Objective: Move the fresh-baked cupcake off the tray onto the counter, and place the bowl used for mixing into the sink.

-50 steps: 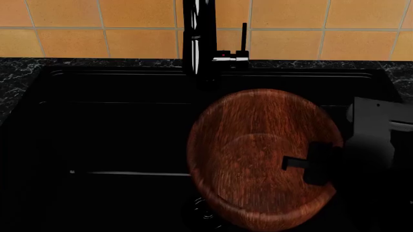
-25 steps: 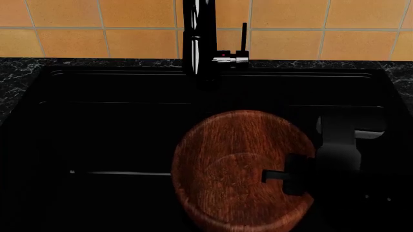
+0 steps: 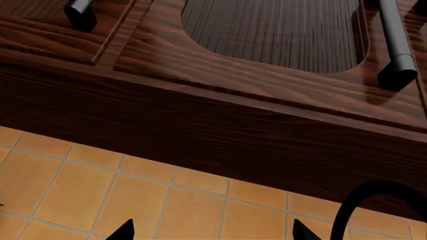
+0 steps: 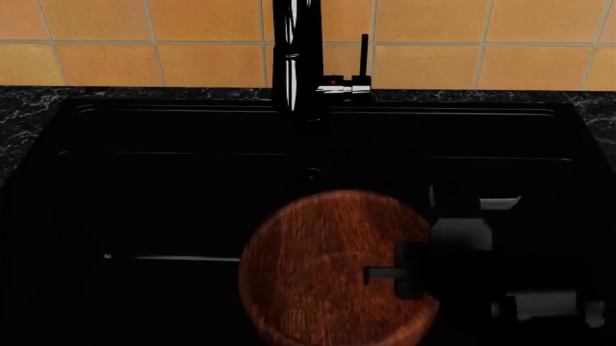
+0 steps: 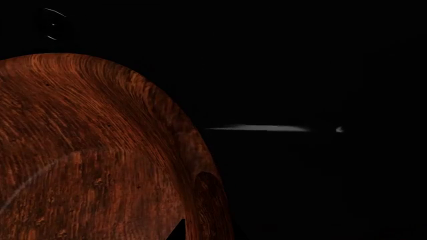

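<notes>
The reddish-brown wooden bowl (image 4: 318, 267) hangs low inside the black sink (image 4: 173, 202), near its front, below the tall black faucet (image 4: 298, 58). My right gripper (image 4: 412, 274) is shut on the bowl's right rim, with one finger inside the bowl and the rest outside. The right wrist view shows the bowl (image 5: 87, 150) filling one side and one dark fingertip (image 5: 177, 231) against its inner wall; the other finger is lost in the black. My left gripper (image 3: 210, 234) is open and empty, facing orange wall tiles. The cupcake and tray are out of view.
The black veined counter (image 4: 24, 115) frames the sink at the far corners, with orange tiled wall (image 4: 115, 43) behind. The left wrist view shows a dark wooden cabinet (image 3: 220, 100) with black handles (image 3: 397, 45) above the tiles.
The bowl and my right gripper have sunk lower into the sink, moving toward the front and a little left. The bowl looks smaller and darker now.
</notes>
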Robot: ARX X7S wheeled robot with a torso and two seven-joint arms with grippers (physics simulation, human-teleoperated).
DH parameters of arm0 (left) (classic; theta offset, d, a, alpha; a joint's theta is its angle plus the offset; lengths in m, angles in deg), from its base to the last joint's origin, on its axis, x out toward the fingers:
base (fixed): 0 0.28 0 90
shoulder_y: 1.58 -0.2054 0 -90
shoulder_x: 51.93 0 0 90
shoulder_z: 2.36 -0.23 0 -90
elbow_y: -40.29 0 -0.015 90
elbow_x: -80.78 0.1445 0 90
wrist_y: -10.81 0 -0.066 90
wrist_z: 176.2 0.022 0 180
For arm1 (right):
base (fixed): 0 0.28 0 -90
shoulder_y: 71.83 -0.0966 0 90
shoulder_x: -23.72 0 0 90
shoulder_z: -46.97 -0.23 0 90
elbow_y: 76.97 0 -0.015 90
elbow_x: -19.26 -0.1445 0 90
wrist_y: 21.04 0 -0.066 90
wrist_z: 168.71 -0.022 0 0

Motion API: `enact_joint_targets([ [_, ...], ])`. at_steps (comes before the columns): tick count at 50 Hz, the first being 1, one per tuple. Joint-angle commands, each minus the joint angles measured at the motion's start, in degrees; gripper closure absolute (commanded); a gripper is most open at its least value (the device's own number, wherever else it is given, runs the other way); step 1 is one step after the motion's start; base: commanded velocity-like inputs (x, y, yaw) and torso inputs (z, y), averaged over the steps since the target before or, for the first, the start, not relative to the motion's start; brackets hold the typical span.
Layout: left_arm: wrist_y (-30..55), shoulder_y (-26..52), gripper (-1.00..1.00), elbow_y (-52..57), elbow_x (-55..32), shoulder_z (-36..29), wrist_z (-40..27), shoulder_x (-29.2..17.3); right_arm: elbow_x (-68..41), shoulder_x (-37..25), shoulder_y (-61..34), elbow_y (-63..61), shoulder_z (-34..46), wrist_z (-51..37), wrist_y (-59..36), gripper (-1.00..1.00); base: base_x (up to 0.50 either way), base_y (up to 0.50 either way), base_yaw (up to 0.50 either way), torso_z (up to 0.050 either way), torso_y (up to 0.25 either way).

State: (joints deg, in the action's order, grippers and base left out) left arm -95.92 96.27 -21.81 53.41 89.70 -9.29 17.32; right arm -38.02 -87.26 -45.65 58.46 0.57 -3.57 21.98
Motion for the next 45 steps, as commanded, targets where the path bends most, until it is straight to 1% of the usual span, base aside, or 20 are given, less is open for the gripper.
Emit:
enact_joint_targets([
  [1,-0.2,-0.2,-1.0,0.2,-0.2,0.0,-0.1,-0.2,4.3,4.3,-2.7,8.7,3.0,4.9,2.3,1.0,0.0,0.0,0.0,0.0,0.0],
  [6,-0.3,-0.2,-1.0,0.1,-0.2,-0.1,-0.1,-0.2,5.8,6.1,-3.3,12.5,4.2,6.1,3.2,1.0,0.0,0.0,0.0,0.0,0.002],
  [7,-0.7,-0.3,-1.0,0.2,-0.5,0.0,0.1,-0.1,8.5,9.1,-3.7,17.5,7.1,7.8,3.6,1.0,0.0,0.0,0.0,0.0,0.0],
  [8,-0.8,-0.4,-1.0,0.2,-0.7,0.0,0.1,-0.2,9.2,10.3,-4.2,20.3,7.6,9.0,4.6,1.0,0.0,0.0,0.0,0.0,0.0],
  [16,-1.0,-0.5,-1.0,0.2,-0.5,0.0,0.1,-0.2,11.9,14.1,-5.1,28.8,9.3,13.0,7.9,1.0,0.0,0.0,0.0,0.0,0.0],
  [25,-1.2,-0.5,-1.0,0.1,-0.5,-0.1,0.0,-0.2,15.4,15.0,-3.9,29.4,7.5,13.5,7.4,1.0,0.0,0.0,0.0,0.0,0.0],
  [42,-1.4,-0.6,-1.0,0.1,-0.5,-0.2,-0.2,-0.3,25.5,16.1,-2.8,29.5,-0.6,15.2,5.5,1.0,0.0,0.0,0.0,0.0,0.0],
  [43,-1.4,-0.5,-1.0,0.1,-0.7,-0.2,-0.2,-0.4,26.0,16.1,-2.9,29.5,-1.1,15.5,5.1,-1.0,0.0,0.0,0.0,0.0,0.0],
  [45,-1.4,-0.5,-1.0,0.0,-0.6,-0.2,-0.2,-0.4,27.3,16.3,-2.9,29.5,-1.9,15.1,4.6,-1.0,0.0,0.0,0.0,0.0,0.0],
])
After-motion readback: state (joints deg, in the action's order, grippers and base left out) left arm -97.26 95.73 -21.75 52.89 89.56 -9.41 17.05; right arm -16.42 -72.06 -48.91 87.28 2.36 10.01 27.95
